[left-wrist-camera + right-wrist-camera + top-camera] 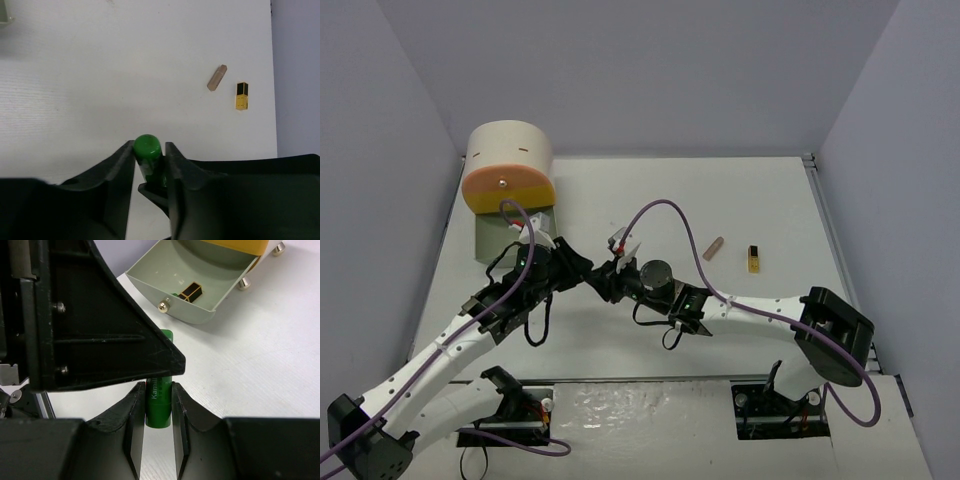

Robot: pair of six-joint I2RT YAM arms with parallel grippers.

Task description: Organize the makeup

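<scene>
Handover is happening mid-table right now. The right gripper [156, 390] is clamping the green tube [159, 405] low on its body, both fingers pressing flat against its sides. The left gripper [148, 147] is meeting it from the opposite side, its fingers hugging the same tube just under the rounded cap. So both arms are holding one tube above the table [720, 200], nose to nose.

Over by the drum box [508, 165], the sage drawer [225, 270] is standing pulled out. The stowed gold-black tube [191, 291] is lying inside, with something green beside it, mostly hidden.

Out on the far right, well apart from the grippers, the tan stick [217, 78] and the loose gold-black tube [242, 95] are lying near each other, waiting their turn.

By my reckoning this job is running late in the game. At least a couple of pieces are sitting in the drawer, one is travelling, and two are showing loose. Whatever the other drawers are holding, I cannot tell.
</scene>
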